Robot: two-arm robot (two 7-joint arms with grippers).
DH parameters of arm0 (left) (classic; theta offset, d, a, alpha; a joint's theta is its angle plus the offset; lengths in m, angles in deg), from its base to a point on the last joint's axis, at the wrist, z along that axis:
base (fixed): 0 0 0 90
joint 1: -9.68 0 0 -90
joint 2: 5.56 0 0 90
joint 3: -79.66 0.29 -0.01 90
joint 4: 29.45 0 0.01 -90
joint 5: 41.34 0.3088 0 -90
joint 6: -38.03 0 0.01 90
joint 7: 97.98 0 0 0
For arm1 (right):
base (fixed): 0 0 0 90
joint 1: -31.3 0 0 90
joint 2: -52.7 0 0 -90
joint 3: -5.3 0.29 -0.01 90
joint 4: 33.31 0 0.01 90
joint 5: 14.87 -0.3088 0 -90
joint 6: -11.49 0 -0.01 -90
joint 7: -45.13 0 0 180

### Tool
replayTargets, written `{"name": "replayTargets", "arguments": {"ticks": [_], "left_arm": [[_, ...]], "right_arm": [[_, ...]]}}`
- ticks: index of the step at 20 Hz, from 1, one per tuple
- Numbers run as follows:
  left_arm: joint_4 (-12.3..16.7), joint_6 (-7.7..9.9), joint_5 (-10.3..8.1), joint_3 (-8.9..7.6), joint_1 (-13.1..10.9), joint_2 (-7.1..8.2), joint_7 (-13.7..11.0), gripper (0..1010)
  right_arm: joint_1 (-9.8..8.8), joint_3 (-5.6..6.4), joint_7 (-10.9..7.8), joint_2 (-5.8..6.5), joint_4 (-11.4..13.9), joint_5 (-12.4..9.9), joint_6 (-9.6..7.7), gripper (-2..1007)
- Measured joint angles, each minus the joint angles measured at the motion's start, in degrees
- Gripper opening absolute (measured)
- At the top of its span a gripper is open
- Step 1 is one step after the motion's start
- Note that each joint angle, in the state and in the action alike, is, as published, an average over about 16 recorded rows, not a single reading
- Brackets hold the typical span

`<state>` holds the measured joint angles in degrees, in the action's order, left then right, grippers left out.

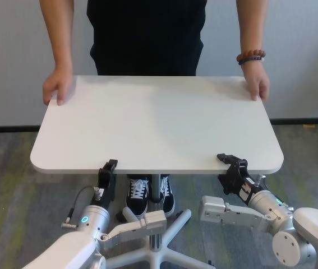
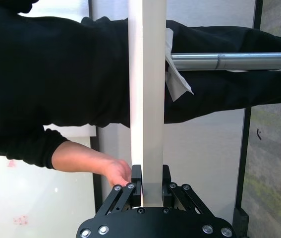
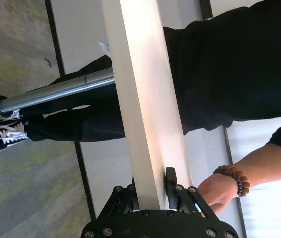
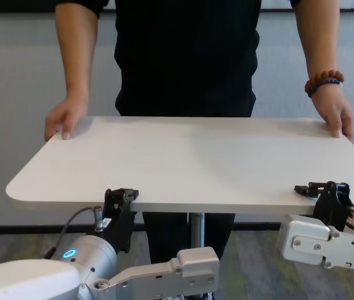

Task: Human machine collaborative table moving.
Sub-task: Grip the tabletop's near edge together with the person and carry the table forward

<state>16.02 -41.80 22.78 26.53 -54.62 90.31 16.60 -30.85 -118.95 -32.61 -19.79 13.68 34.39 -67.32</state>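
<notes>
On the near edge your left gripper (image 1: 107, 168) pinched the table (image 1: 159, 120); right gripper (image 1: 230, 162) clamped the same edge further along. The human (image 1: 147, 33) held both far corners, so the load was shared four ways.

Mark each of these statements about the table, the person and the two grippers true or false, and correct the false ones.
1. The left gripper is clamped on the table's near edge. True.
2. The right gripper hangs free of the table. False: its jaws are shut on the near edge too.
3. The human holds the far edge with both hands. True.
4. The beaded bracelet is on the wrist at the robot's left. False: at the robot's right.
5. A mug stands on the tabletop. False: nothing stands on it.
</notes>
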Motion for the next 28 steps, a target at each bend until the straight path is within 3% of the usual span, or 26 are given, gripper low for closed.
{"name": "replayTargets", "arguments": {"ticks": [28], "left_arm": [[0.3, 0.25, 0.14, -0.05, 0.0, 0.09, -0.3, 245]], "right_arm": [[-0.17, 0.05, 0.03, 0.09, 0.2, 0.1, -0.16, 266]]}}
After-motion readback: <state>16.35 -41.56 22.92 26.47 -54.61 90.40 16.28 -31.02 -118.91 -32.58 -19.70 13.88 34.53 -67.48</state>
